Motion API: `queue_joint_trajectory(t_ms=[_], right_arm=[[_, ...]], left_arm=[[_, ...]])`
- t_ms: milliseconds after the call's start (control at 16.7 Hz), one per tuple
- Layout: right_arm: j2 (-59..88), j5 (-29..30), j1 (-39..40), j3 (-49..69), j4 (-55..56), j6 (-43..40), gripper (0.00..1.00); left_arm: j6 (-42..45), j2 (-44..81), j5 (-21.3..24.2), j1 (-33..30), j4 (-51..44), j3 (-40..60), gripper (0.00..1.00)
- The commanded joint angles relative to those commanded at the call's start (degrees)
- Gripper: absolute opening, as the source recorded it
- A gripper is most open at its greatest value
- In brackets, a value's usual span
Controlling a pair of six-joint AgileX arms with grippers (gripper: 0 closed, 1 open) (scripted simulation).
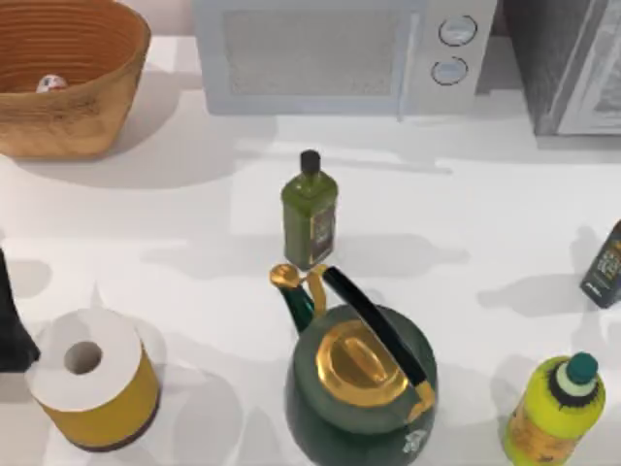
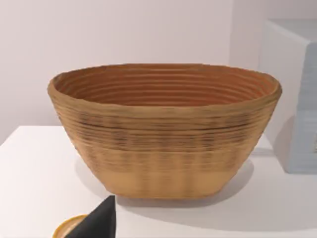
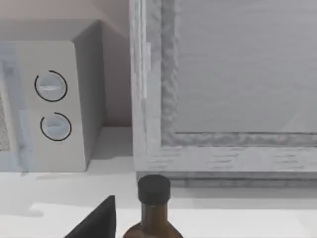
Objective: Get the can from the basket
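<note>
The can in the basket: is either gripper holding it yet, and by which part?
Nothing is held. The can lies untouched inside the basket.

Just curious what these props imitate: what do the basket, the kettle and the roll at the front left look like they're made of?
The basket looks like woven wicker, matte orange-brown, with coiled ribs ringing its walls. The kettle looks like glossy dark green enamelled metal with a shiny gold lid, judging by the highlights; being rendered, that is only appearance. The roll looks like soft white paper around a hollow core, banded yellow.
</note>
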State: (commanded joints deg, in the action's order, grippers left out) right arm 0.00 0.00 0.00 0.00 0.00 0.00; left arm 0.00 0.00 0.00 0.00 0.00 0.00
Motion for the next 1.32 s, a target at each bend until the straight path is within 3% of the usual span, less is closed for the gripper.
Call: queue_joint_trajectory(t_ms=[300, 540, 840, 1320], right_arm=[[0.0, 0.0, 0.0, 0.0, 0.0, 0.0, 1.0], [0.0, 0.0, 0.0, 0.0, 0.0, 0.0, 1.0], [0.0, 0.0, 0.0, 0.0, 0.0, 0.0, 1.0], [0.0, 0.0, 0.0, 0.0, 0.0, 0.0, 1.0]], left_arm=[[0.0, 3.2, -0.2, 0.4, -1.3, 3.3, 1.0], [0.3, 15.2, -0.3, 1.1, -6.4, 14.9, 1.0], [1.0, 39.3, 0.4, 1.7, -17.2, 37.7, 1.0], [2.5, 87.2, 2.3, 2.4, -39.1, 82.0, 1.0]])
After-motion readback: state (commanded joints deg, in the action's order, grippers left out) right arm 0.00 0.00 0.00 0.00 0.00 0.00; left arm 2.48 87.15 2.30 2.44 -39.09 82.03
